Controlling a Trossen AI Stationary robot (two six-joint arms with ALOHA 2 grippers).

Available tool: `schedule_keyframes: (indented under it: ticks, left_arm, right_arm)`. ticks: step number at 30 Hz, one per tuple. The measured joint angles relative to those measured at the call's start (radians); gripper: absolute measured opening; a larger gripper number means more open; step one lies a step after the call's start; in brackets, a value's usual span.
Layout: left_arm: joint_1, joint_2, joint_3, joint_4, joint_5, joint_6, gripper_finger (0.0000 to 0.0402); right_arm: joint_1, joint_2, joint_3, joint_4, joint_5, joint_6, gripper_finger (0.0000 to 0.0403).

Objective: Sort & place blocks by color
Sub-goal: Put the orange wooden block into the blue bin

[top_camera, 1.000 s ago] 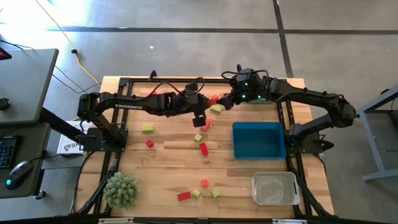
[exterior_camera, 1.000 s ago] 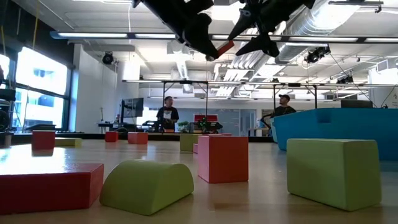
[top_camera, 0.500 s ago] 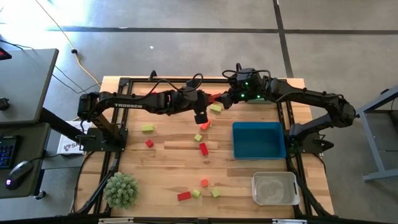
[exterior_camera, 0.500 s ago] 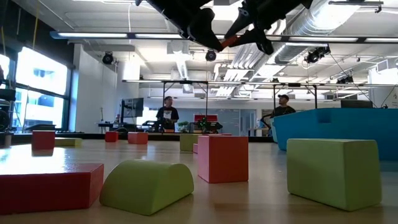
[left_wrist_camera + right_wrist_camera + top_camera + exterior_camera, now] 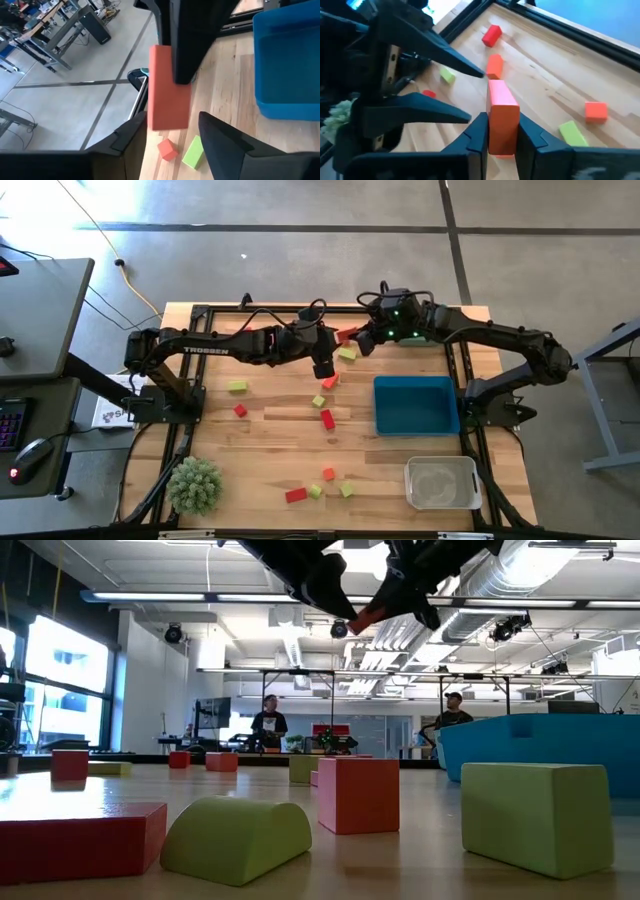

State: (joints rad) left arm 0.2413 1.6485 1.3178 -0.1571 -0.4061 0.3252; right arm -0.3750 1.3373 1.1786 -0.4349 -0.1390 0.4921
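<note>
- Left: we see the left gripper point(image 5: 322, 367) held above the table's far middle, its fingers spread apart and empty on either side of the orange bar, which it does not touch in its own wrist view.
- Centre: the orange bar point(image 5: 501, 117) hangs in the air between the two arms, well above the loose blocks point(image 5: 327, 419) scattered over the wooden table point(image 5: 270, 440).
- Right of centre: the right gripper point(image 5: 362, 340) is clamped on the bar, its jaws pressing two opposite long faces near one end.
- We judge the bar light, rigid and smooth-sided; flat parallel faces suit a pinch, and a hold nearer its middle would tilt less.
- Right: the blue bin point(image 5: 416, 405) sits near the right arm, with the clear bin point(image 5: 441, 482) nearer the front edge.
</note>
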Motion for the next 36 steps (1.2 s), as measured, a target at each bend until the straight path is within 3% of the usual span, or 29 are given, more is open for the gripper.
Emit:
schedule_keyframes:
  ticks: [9,20,28,36]
  left_arm:
    - [0.017,0.0,0.0,0.0,-0.029,-0.007,0.0171]
    - [0.153,0.0,0.0,0.027,-0.055,-0.1,0.0172]
    - [0.247,0.0,0.0,0.028,-0.054,-0.088,0.0173]
    - [0.327,0.0,0.0,0.054,-0.048,-0.051,0.0173]
  right_arm:
    - [-0.107,0.0,0.0,-0.115,-0.028,-0.133,0.0037]
    - [-0.236,0.0,0.0,-0.27,-0.035,-0.31,0.0038]
    - [-0.29,-0.001,0.0,-0.422,-0.037,-0.326,0.0039]
    - [-0.293,-0.001,0.0,-0.599,-0.026,-0.239,0.0039]
